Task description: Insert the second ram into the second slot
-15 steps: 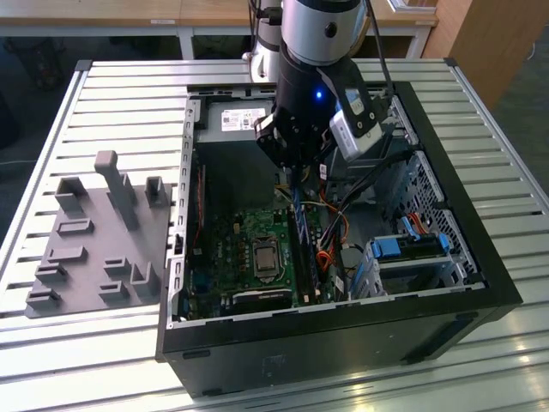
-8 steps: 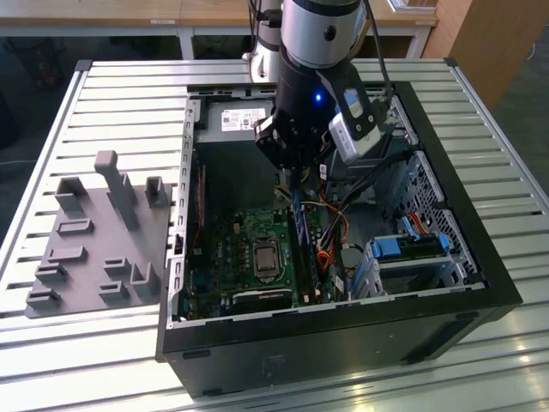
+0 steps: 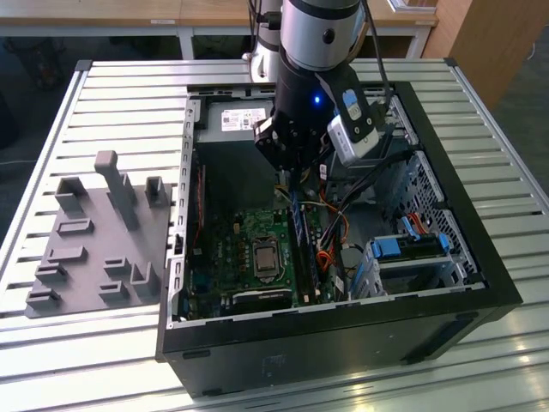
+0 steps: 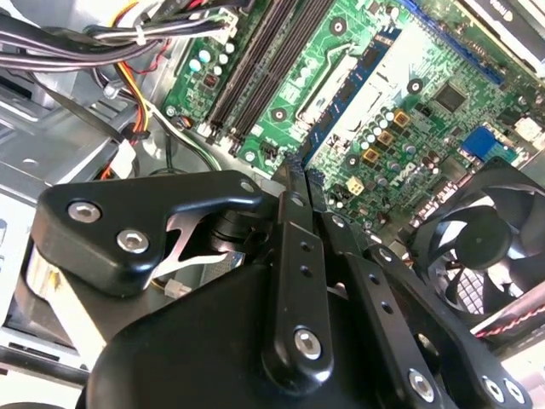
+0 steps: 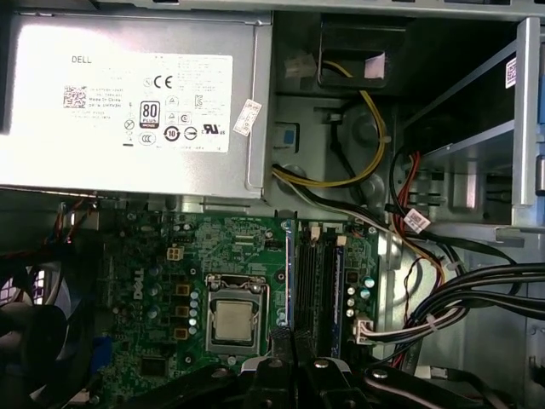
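Gripper [image 3: 292, 182] is hanging low inside the open computer case [image 3: 343, 352], over the memory slots of the motherboard [image 3: 232, 249]. Only 1 arm is working here.

In the second wrist view the fingertips [image 4: 291, 192] are sitting drawn together with barely a sliver between them. Nothing is showing between them beyond the thin blue edge that starts at their tip.

The second ram [image 4: 345, 106] is held on edge in the gripper, above the slots. Its long axis is running out on both sides of the fingertips along the slot line. The gripper is holding the stick around its middle, not at 1 end. My judgement is that the stick is not yet in its slot.

Beside it, the 2 dark slots [image 5: 315, 290] are looking bare. A further blue strip [image 5: 338, 298] is running parallel on the cable side, and I cannot tell whether it is a stick or a slot.

The case is also holding the power supply [image 5: 128, 102], the fan [image 4: 485, 230], the cable bundle [image 5: 460, 298] and the drive bay [image 3: 407, 253].

The grey fixture plate [image 3: 94, 249] is lying on the tabletop [image 3: 129, 94], at the exterior view's left of the case.
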